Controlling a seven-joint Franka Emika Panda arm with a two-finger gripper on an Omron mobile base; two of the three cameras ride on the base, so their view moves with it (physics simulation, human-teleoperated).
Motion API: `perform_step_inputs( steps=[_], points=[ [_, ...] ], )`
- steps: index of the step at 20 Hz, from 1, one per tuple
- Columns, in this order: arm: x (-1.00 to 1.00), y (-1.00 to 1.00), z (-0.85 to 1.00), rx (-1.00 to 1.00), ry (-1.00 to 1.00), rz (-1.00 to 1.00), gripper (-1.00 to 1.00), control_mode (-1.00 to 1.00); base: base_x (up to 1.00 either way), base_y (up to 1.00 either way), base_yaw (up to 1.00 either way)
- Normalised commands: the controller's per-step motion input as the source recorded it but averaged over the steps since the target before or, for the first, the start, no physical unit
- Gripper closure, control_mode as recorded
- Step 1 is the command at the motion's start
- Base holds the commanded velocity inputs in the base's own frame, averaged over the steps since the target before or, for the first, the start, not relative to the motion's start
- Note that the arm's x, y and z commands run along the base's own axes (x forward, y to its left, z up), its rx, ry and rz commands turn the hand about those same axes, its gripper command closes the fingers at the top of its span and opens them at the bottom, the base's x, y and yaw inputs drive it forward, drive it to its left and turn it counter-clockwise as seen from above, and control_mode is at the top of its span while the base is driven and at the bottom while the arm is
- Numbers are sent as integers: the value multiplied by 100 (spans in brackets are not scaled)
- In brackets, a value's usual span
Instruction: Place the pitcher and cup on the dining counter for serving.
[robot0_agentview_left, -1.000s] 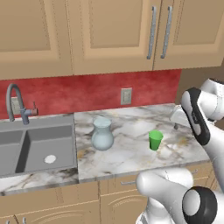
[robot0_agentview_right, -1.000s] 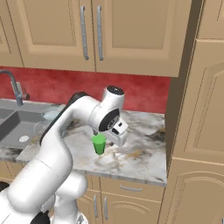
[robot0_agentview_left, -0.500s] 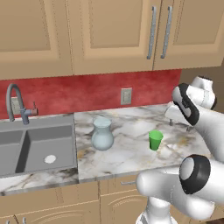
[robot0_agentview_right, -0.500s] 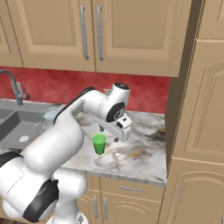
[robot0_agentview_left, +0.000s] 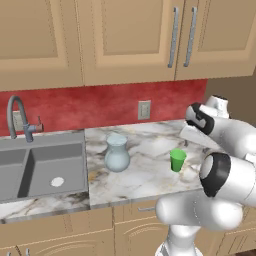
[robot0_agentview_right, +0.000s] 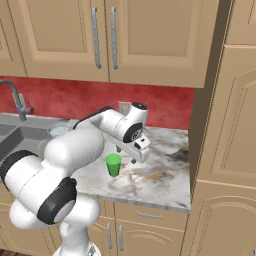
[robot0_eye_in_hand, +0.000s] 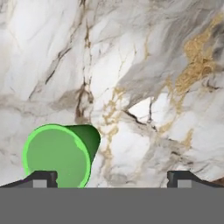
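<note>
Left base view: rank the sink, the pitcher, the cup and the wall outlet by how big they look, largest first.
1. sink
2. pitcher
3. cup
4. wall outlet

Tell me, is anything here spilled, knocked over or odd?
Nothing stands out. The pitcher and cup both stand upright and apart on the marble counter beside the sink, with no spill showing.

A grey sink (robot0_agentview_left: 35, 167) was sunk into the left end of the marble bench (robot0_agentview_left: 145, 175), a curved faucet (robot0_agentview_left: 17, 117) rising at its back edge. A red backsplash (robot0_agentview_left: 100, 107) ran behind, with a pale outlet (robot0_agentview_left: 144, 110) set in it. Tan wall cabinets (robot0_agentview_left: 125, 35) with metal handles (robot0_agentview_left: 174, 37) hung above; drawers (robot0_agentview_right: 145, 217) sat under the front edge.
</note>
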Motion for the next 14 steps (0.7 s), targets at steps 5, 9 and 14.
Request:
perform_step_inputs(
  steps=[5, 9, 14],
  points=[
    [39, 1, -45, 0, 0, 0, -100, -100, 0, 0, 0],
    [18, 3, -43, -1, 0, 0, -100, -100, 0, 0, 0],
    [15, 15, -36, -1, 0, 0, -100, -100, 0, 0, 0]
  ],
)
